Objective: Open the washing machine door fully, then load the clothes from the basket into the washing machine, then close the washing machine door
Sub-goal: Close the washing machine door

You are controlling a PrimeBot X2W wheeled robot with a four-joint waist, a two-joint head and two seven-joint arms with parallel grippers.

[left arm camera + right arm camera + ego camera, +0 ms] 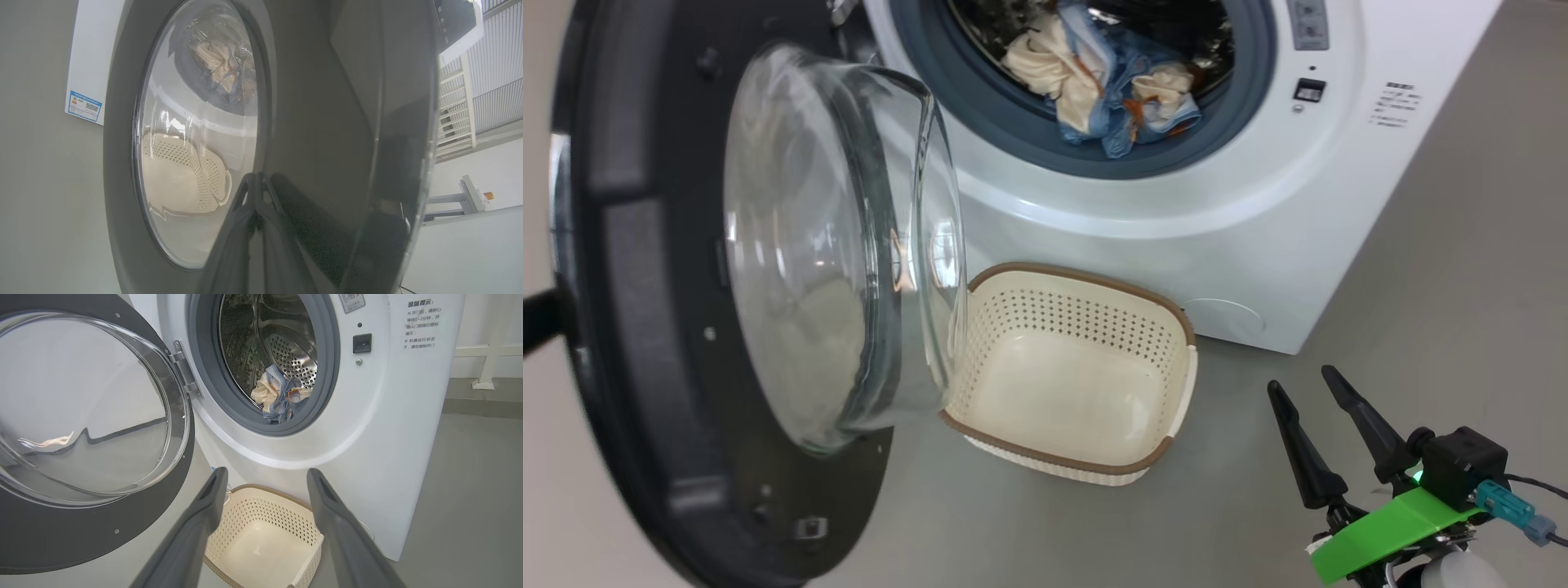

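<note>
We see the washing machine door [629,245] swung open at nine o'clock of the head view. The basket [1086,280] sits empty on the floor at six o'clock, just beside the door. The clothes [1107,90] lie inside the washing machine [1258,212] at twelve o'clock, on the lower edge of its opening. Our right gripper [1300,377] hangs at five o'clock, fingers spread, holding nothing. Our left gripper [255,177], fingers pressed together, points along the door's outer face; we cannot tell whether it touches.
</note>
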